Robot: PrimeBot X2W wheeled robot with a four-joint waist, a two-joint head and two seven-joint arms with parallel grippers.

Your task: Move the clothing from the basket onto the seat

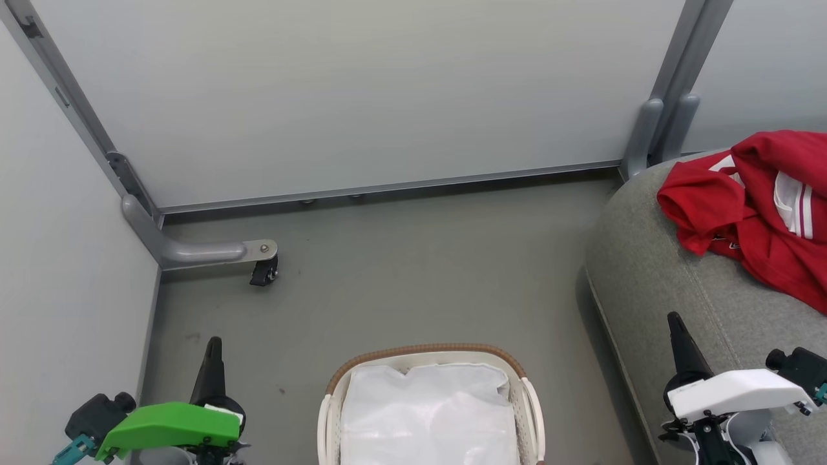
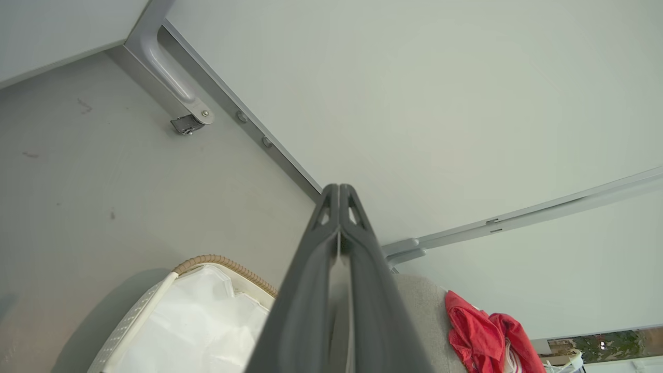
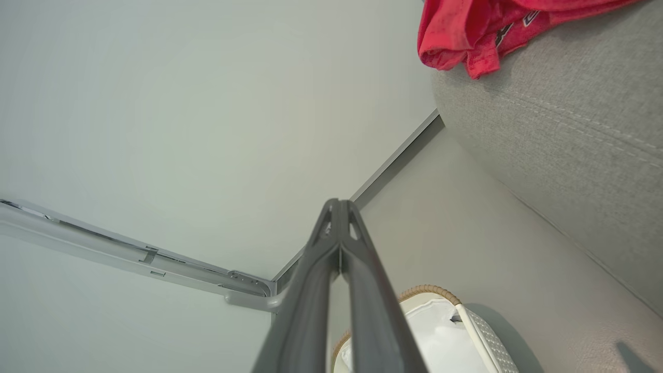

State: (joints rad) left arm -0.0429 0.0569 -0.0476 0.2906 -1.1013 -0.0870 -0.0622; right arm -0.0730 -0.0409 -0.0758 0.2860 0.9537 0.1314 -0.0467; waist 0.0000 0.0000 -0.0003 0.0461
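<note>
The clothing [image 1: 756, 206] lies bunched on the seat [image 1: 646, 284], well apart from the basket [image 1: 426, 352], where only the white liner [image 1: 426, 413] can be seen. The left end effector [image 2: 339, 194] and right end effector [image 3: 339, 207] are both clenched, holding nothing. Likely risks: the right arm, near the seat's rounded edge, could brush the heap off, and a dip into the basket could snag the liner
</note>
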